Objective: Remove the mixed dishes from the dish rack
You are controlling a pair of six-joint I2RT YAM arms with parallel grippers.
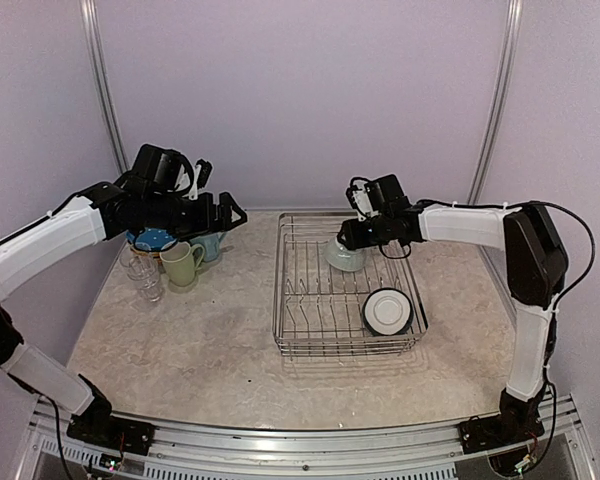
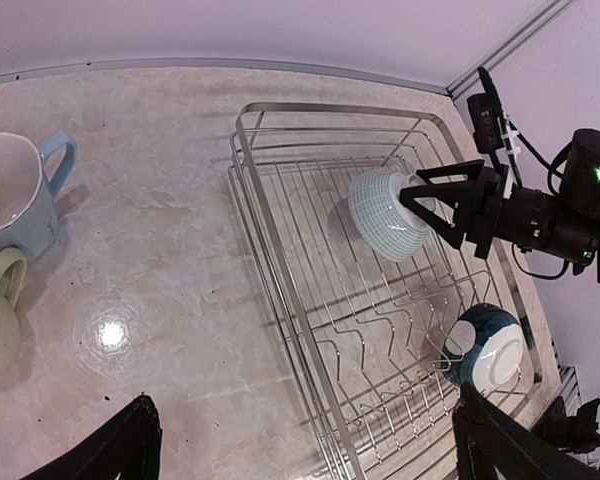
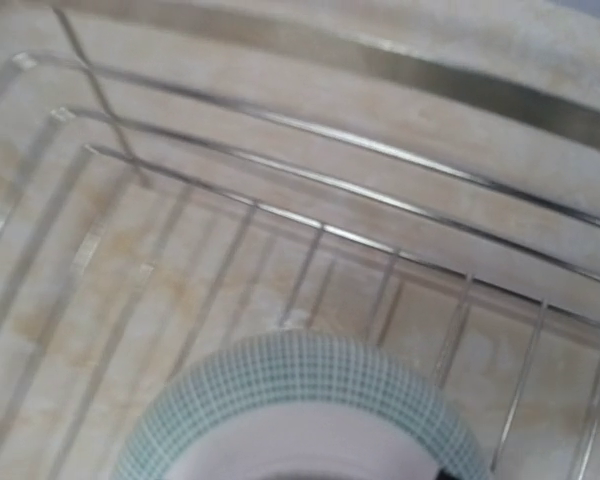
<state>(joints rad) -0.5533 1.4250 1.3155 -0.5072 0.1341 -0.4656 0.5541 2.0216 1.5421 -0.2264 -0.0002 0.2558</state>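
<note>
My right end effector (image 2: 423, 203) grips the green-checked bowl (image 2: 378, 212) in the dish rack (image 2: 320, 290); next, I reckon, lift it clear onto the bench (image 2: 150, 230)

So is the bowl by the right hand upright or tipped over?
Tipped. The checked bowl is upside down over the dish rack, its foot at the right hand.

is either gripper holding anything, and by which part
The right gripper seems to hold the pale checked bowl by its foot. The left gripper is open and empty.
</note>
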